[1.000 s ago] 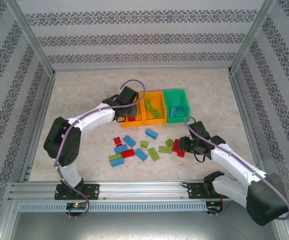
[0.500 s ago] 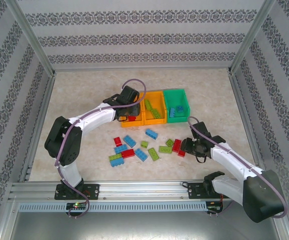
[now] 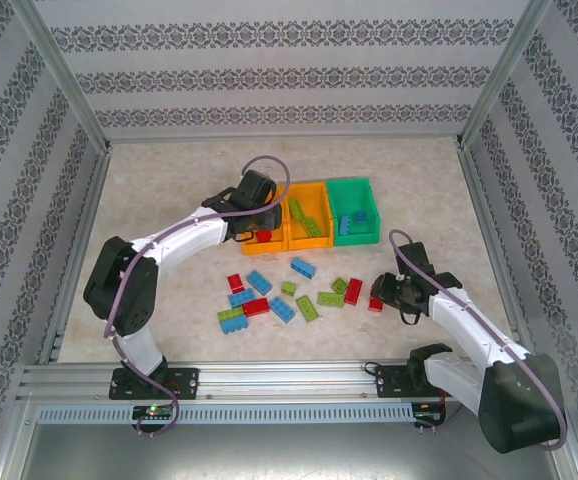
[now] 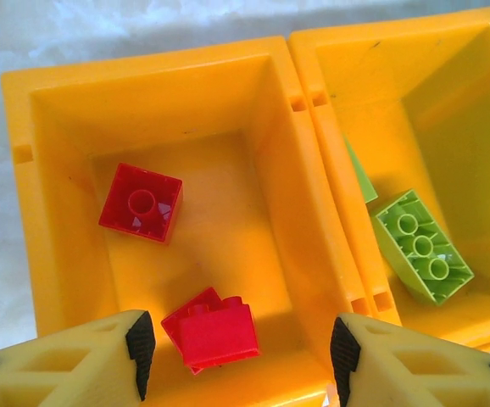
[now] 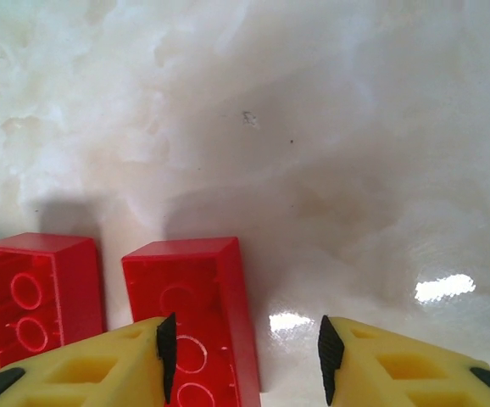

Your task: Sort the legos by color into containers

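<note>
Left pincer (image 4: 241, 356): released. Its two fingers stand apart over the near end of the left orange bin, with nothing between them.
Left orange bin (image 4: 147, 64): left end of the joined row. It holds red pieces only.
Contents, left bin: one square red brick (image 4: 141, 203) lies alone toward the far left of the floor. A red pair (image 4: 211, 332) overlap each other directly below the left pincer.
Middle orange bin (image 4: 398, 34): joined to the right wall of the left orange bin. It holds light green bricks (image 4: 421, 248), and a second green piece leans against the dividing wall.
Green bin (image 3: 353, 185): right end of the row, with blue bricks (image 3: 355, 222) inside.
Right pincer (image 5: 245, 356): released. It sits low over the surface at the right end of the loose bricks, well apart from the bins.
Nearest red brick (image 5: 196, 314): lies flat on the surface. Its left part sits under the finger at the left of the wrist view and its right edge shows in the gap. The other finger is clear of it, so it is not grasped.
Second red brick (image 5: 43, 292): just beside the nearest red brick on its left, parallel to it, with a narrow gap between them.
Loose legos (image 3: 282, 309): red, blue and light green bricks are scattered on the surface in front of the bins, between the two arms. They are not yet sorted.
Surface (image 3: 169, 200): pale and marbled.
</note>
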You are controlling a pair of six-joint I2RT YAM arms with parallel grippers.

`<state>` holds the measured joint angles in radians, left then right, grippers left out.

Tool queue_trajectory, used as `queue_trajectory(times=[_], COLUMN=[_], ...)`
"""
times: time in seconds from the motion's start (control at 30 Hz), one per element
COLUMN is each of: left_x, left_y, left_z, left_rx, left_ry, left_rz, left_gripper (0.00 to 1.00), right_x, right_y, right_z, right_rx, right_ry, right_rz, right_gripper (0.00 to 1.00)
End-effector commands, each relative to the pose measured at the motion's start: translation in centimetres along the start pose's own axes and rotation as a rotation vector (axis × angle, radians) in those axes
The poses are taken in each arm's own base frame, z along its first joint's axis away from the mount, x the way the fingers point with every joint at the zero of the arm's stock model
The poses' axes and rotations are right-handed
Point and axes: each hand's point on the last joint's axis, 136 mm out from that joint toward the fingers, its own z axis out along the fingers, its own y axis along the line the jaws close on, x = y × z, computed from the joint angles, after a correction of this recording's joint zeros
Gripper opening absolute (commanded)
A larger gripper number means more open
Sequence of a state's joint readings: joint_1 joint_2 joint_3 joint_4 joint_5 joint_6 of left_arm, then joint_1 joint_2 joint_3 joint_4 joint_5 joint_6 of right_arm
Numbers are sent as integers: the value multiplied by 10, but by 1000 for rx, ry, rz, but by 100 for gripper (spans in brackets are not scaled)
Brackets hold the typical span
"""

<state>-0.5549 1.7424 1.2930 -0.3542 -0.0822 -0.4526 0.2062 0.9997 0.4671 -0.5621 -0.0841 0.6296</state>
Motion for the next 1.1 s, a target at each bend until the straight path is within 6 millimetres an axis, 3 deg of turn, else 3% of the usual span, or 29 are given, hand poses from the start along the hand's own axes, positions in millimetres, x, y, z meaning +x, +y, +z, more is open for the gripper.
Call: queue_trajectory(times=[0.0,0.17,0.43,0.57,0.7,0.8,0.93,1.07], left_x=[-11,-7,-4,-2,-1,0,2,9], left_y=[0,2,2,4,6,7,12,20], left_z=[-14,-17,-18,-19,-20,-23,-29,-39], left_rx=[17,22,30,27,20,20,8,-4], left_ry=[-57,-57,-52,-51,-52,-58,-68,-82], left_rz=[-21,-22,-26,-25,-23,-27,-34,-61], left_gripper=[59,59,59,59,60,61,65,72], right_x=[1,0,10,10,10,6,-5,-27], right_y=[8,11,22,18,7,8,23,62], right_z=[-10,-16,3,11,17,17,7,-19], right_rx=[-24,-38,-32,0,66,76,38,-77], right_ry=[-17,-50,26,43,71,68,21,-78], right_rz=[-1,-8,-75,-82,-89,-99,-134,-184], right_gripper=[53,55,55,55,48,35,27,25])
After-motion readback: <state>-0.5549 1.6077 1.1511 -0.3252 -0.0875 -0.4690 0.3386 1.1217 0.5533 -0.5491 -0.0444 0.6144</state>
